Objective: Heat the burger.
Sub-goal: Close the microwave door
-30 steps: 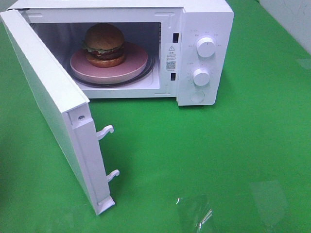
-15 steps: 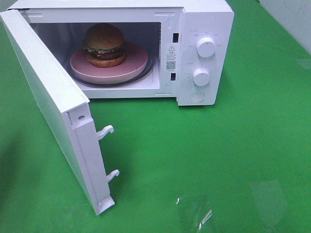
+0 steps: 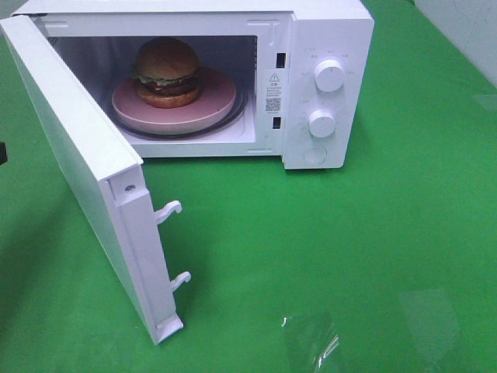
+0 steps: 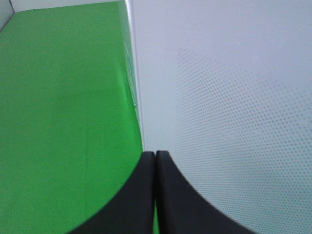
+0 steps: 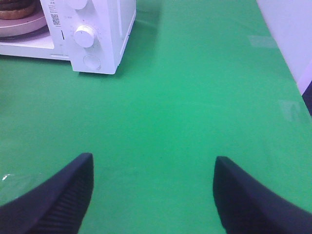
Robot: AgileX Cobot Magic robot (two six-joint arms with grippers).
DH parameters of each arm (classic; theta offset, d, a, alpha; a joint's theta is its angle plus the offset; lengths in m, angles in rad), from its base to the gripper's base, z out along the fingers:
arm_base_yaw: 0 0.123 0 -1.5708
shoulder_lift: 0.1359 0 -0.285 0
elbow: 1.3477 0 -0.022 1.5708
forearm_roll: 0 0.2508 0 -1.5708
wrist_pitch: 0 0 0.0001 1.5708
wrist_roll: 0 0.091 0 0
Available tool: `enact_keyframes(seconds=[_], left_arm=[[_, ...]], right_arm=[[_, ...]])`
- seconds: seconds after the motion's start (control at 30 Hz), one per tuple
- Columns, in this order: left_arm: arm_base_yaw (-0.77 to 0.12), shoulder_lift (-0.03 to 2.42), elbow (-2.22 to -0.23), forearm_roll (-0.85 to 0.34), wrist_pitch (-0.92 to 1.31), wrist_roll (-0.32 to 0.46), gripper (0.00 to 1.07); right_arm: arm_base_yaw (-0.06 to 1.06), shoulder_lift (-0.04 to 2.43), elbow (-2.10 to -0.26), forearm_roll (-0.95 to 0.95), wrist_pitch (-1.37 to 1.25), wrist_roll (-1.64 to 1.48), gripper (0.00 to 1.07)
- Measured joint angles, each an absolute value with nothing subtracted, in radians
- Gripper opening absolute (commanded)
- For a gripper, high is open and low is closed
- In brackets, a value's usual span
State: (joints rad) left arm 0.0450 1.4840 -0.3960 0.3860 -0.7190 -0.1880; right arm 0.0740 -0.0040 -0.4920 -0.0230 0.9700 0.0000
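Now, burger on plate inside microwave.

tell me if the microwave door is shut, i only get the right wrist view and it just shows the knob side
Observer: No, the door stands wide open, hinged on the left of the high view.
Operator: is the burger all the way in
Observer: Yes, the burger sits on the pink plate inside the oven, behind the door opening.
Operator: and where's the left gripper
Observer: The left gripper is shut, with its tips still short of the door's outer face beside the dotted window.
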Motion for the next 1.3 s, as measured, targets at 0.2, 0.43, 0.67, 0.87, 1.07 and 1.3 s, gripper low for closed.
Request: enact_keyframes(seconds=[0.2, 0.43, 0.67, 0.87, 1.07, 1.3], left_arm=[[0.035, 1.552, -0.398, 0.416, -0.765, -0.214, 0.00], [-0.071, 1.612, -0.428, 0.419, -0.767, -0.190, 0.00], [-0.155, 1.664, -0.487, 0.385, -0.741, -0.182, 0.00], [-0.236, 1.706, -0.556, 0.359, -0.757, -0.179, 0.00], [-0.291, 1.745, -0.602, 0.296, -0.759, -0.171, 0.00], [-0.358, 1.796, -0.684, 0.247, -0.741, -0.164, 0.00]], right_arm=[[0.074, -0.004, -0.492, -0.023, 0.970, 0.000, 0.66], [0.074, -0.004, -0.492, -0.023, 0.970, 0.000, 0.66], [0.074, -0.004, -0.492, -0.023, 0.970, 0.000, 0.66], [0.074, -0.004, -0.492, -0.023, 0.970, 0.000, 0.66], [0.074, -0.004, -0.492, -0.023, 0.970, 0.000, 0.66], [0.074, -0.004, -0.492, -0.023, 0.970, 0.000, 0.66]])
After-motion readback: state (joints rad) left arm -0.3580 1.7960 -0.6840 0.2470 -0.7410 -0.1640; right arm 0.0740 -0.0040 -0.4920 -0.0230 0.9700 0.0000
